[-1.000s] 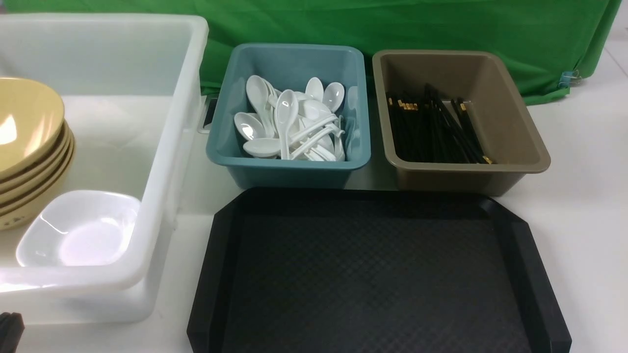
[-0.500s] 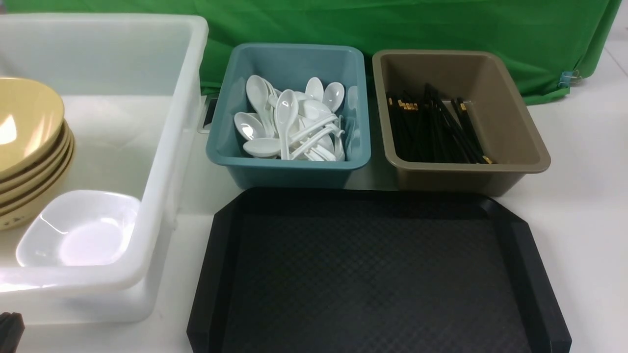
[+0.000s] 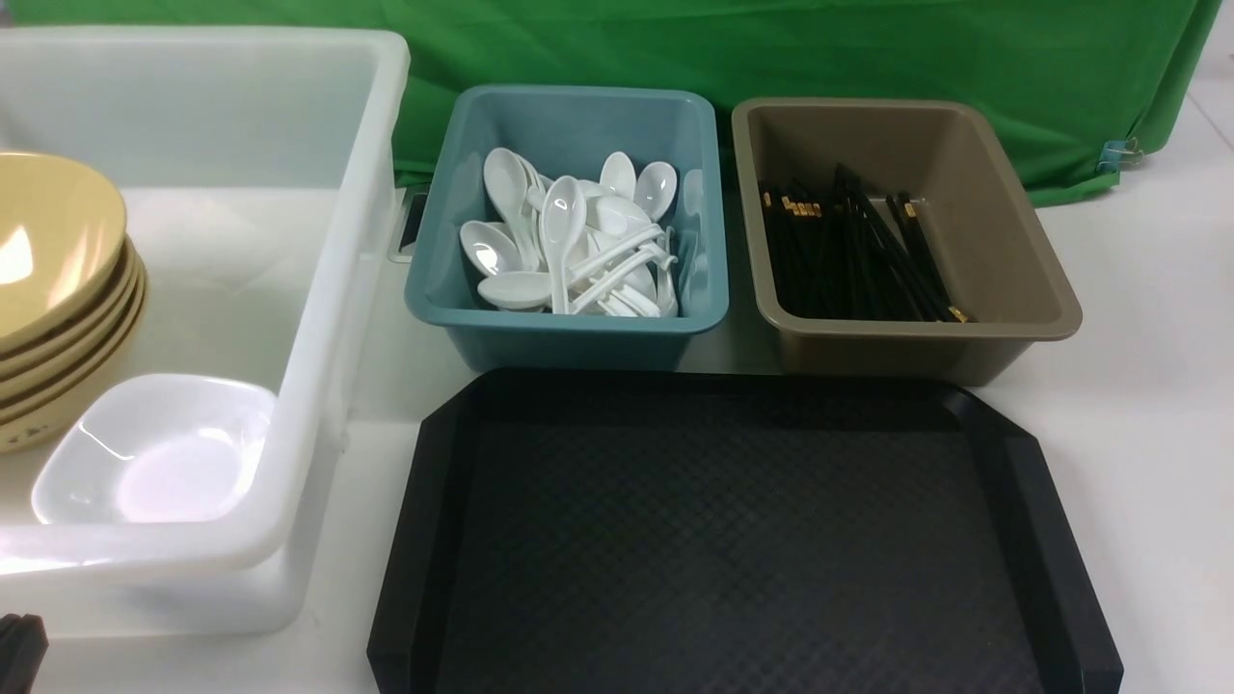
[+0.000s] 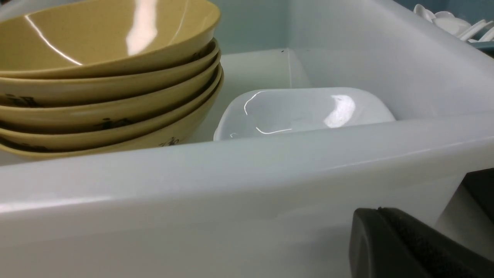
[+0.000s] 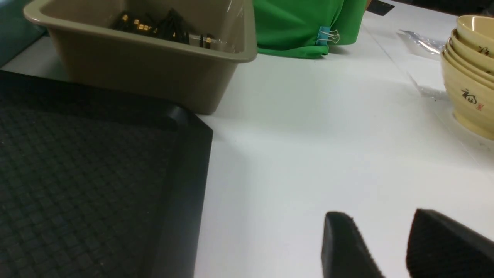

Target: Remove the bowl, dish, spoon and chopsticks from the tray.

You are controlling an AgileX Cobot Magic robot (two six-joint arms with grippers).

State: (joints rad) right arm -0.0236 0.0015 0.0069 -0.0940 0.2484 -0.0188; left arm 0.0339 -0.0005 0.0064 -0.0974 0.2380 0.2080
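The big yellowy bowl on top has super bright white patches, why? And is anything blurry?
Front view: probably lamp glare on the glossy top bowl. Left wrist view: streaky glare there too; near gripper looks soft.

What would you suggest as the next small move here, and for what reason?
Probably hold both arms where they are: the tray shows nothing on its visible part, and spoons and chopsticks lie in their bins.
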